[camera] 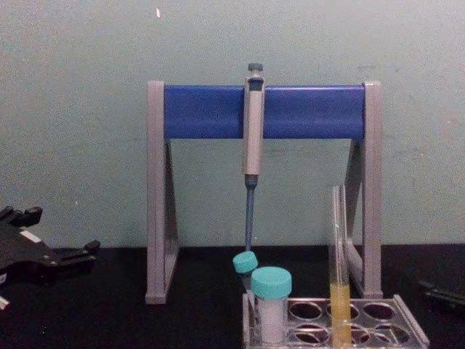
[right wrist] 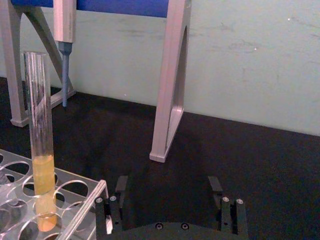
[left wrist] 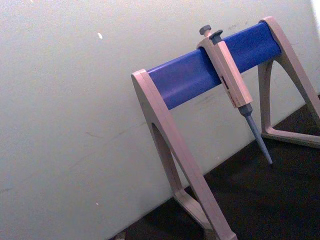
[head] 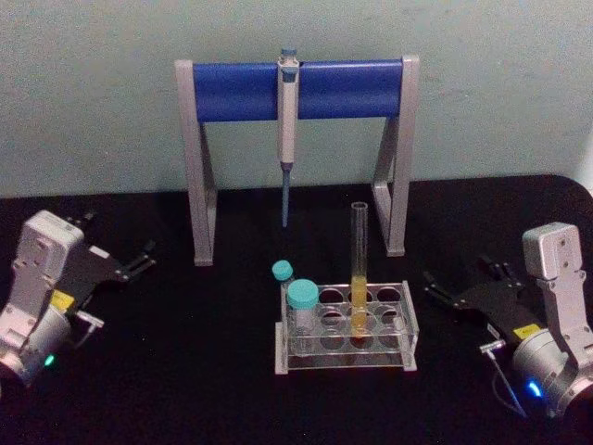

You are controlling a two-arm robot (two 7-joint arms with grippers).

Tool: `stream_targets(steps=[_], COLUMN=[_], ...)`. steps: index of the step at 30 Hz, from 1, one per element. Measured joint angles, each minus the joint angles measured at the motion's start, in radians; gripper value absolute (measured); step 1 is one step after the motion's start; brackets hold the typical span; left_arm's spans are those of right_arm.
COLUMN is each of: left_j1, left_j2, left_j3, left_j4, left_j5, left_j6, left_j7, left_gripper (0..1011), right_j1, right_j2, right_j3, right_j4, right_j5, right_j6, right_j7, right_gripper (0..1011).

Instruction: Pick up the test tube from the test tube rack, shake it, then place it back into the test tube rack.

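Note:
The test tube (head: pixel 359 264) stands upright in a middle hole of the test tube rack (head: pixel 343 358), with yellow-orange liquid in its lower part. The right wrist view shows the test tube (right wrist: pixel 40 125) in the rack (right wrist: pixel 80 202), just beyond and to one side of my right gripper (right wrist: pixel 170 200), which is open and empty. That right gripper (head: pixel 460 281) hovers above the table to the right of the rack, apart from it. My left gripper (head: pixel 119 237) sits far left, open and empty. In the chest view the test tube (camera: pixel 338 247) rises well above the rack (camera: pixel 408 329).
A grey-and-blue pipette stand (head: pixel 232 91) spans the table behind the rack, with a pipette (head: pixel 288 120) hanging from its bar. Two teal-capped tubes (head: pixel 302 298) occupy the rack's left holes. The black table (head: pixel 185 371) has open room on both sides of the rack.

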Motion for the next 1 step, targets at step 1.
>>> stream_targets(steps=[1], left_j1=[0.0], left_j2=[0.0], left_j3=[0.0], left_j4=[0.0], left_j5=[0.0], left_j6=[0.0], left_j7=[0.0], left_gripper=[1010], right_j1=[0.0], right_j2=[0.0], right_j3=[0.0], right_j4=[0.0], right_j5=[0.0], right_j6=[0.0], right_j7=[0.0], right_gripper=[1000])
